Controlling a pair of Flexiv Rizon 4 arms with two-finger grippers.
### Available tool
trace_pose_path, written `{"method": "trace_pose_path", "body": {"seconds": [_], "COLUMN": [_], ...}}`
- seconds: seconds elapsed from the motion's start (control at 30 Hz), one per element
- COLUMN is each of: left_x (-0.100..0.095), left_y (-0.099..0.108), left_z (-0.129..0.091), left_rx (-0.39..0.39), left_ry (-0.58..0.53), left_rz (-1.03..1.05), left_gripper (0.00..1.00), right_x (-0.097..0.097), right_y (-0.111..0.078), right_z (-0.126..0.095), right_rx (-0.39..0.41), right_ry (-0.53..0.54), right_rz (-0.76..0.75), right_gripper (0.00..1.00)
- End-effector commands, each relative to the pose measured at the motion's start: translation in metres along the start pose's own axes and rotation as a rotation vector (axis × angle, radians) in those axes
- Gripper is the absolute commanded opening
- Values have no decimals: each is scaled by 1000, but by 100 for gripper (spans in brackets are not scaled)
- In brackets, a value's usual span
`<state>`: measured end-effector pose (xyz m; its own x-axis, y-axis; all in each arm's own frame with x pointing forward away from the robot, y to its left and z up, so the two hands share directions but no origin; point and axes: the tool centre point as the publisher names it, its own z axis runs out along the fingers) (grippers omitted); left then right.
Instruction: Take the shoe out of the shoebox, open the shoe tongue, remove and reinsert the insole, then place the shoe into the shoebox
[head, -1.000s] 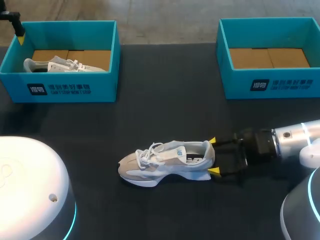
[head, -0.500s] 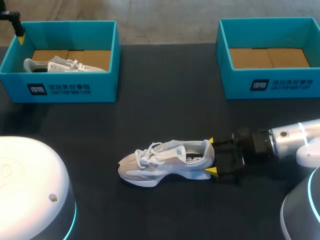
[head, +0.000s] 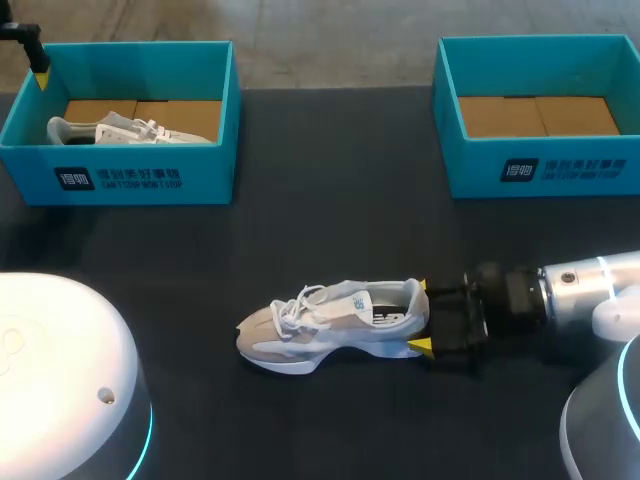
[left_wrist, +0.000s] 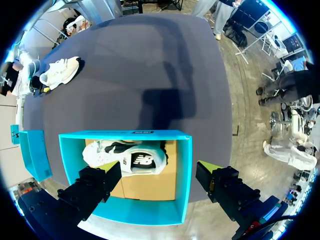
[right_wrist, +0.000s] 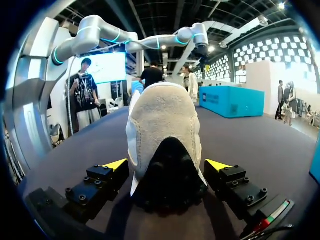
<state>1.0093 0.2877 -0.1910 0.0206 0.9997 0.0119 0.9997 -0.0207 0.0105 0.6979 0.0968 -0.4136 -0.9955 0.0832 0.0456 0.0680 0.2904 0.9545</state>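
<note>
The shoe (head: 335, 325) stood on its sole on the worktop (head: 330, 200). Right tool (head: 423, 316) spread, one finger either side of the shoe's heel, small gaps showing. Left tool (left_wrist: 161, 170) spread, well away from the shoe, over a shoebox (left_wrist: 184, 180) holding another shoe (left_wrist: 132, 160).

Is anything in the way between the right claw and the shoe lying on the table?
Nothing visible stands between them. The right gripper sits open at the heel of the shoe, one yellow tip on each side.
</note>
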Motion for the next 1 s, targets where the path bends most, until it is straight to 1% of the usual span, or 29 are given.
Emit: {"method": "trace_pose_path", "body": {"seconds": [0.03,0.23,1.0], "left_x": [0,0,0], "left_y": [0,0,0], "left_z": [-1,-1,-1], "left_rx": [0,0,0], "left_ry": [3,3,3], "left_rz": [1,1,1], "left_gripper": [100,100,100], "right_x": [-2,-5,-10], "right_y": [-2,-2,1], "right_z": [2,2,19], "right_rx": [-2,-5,-28], "right_ry": [4,-2,52], "right_rz": [-1,-5,-15], "right_gripper": [100,100,100]}}
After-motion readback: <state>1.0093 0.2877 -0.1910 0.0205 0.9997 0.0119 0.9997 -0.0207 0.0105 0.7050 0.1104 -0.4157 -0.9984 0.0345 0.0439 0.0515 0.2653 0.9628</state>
